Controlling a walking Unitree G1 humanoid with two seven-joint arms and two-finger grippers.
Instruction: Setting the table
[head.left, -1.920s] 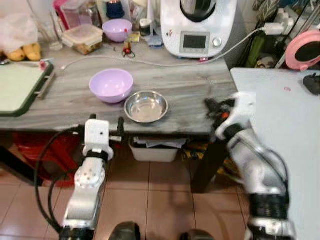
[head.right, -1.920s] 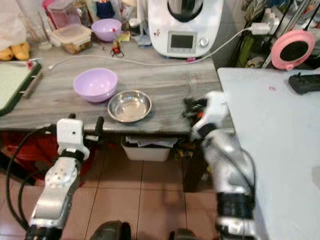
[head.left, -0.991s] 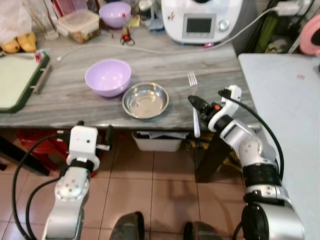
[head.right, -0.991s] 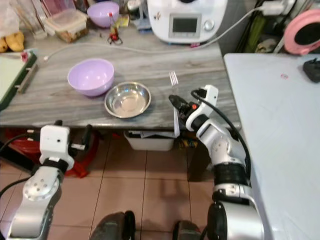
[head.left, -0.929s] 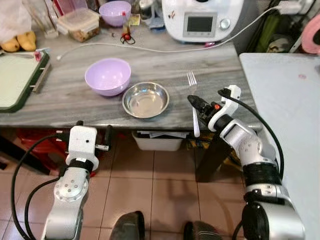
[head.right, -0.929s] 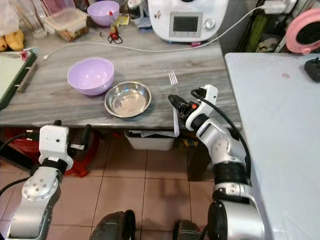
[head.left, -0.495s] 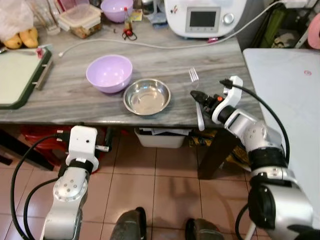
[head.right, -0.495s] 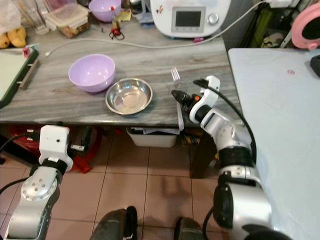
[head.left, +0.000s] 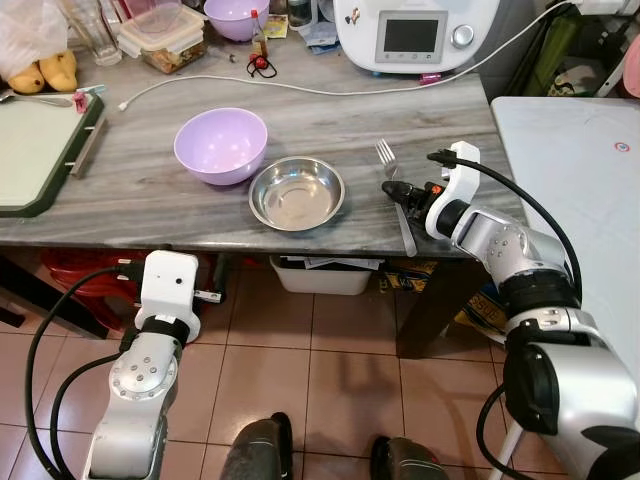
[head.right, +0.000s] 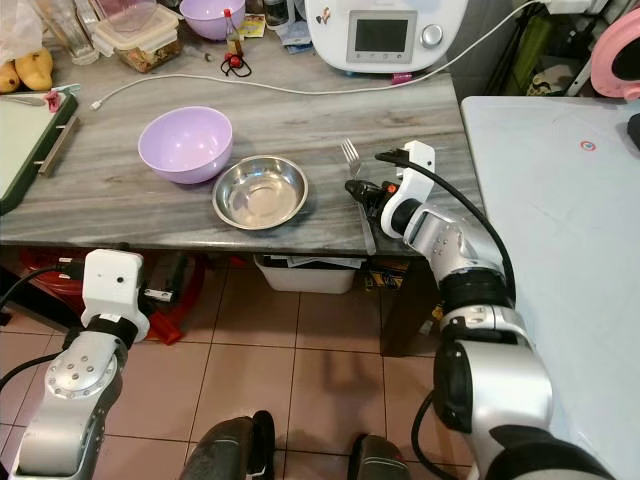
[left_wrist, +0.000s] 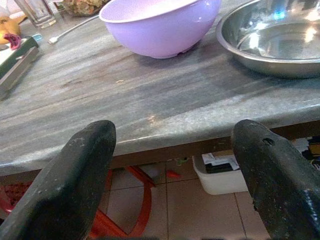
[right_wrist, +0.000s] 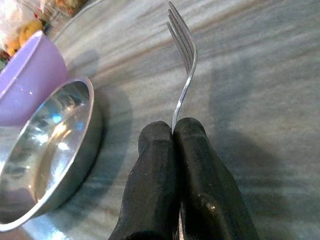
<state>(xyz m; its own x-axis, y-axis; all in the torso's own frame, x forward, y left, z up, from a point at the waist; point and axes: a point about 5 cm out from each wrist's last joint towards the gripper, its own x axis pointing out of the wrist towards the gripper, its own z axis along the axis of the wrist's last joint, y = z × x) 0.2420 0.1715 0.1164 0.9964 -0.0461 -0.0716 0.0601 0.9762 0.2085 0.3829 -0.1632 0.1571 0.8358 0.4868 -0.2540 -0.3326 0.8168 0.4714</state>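
A slim metal fork (head.left: 393, 190) lies low over the grey-veined stone counter (head.left: 120, 200), pinched at the neck by the right gripper (head.left: 398, 191) jaws. The shiny steel bowl (head.left: 296, 193) sits just left, a matte lilac bowl (head.left: 220, 146) beyond. The left gripper (left_wrist: 170, 170) jaws gape empty in front of the near edge.

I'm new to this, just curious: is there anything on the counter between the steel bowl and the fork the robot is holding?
Nothing: in the left eye view, bare grey counter separates the steel bowl from the fork pinched in the right gripper.

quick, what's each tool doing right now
Left tool: open, holding nothing, in front of the table edge.
Right tool: shut on the fork, beside the steel bowl.
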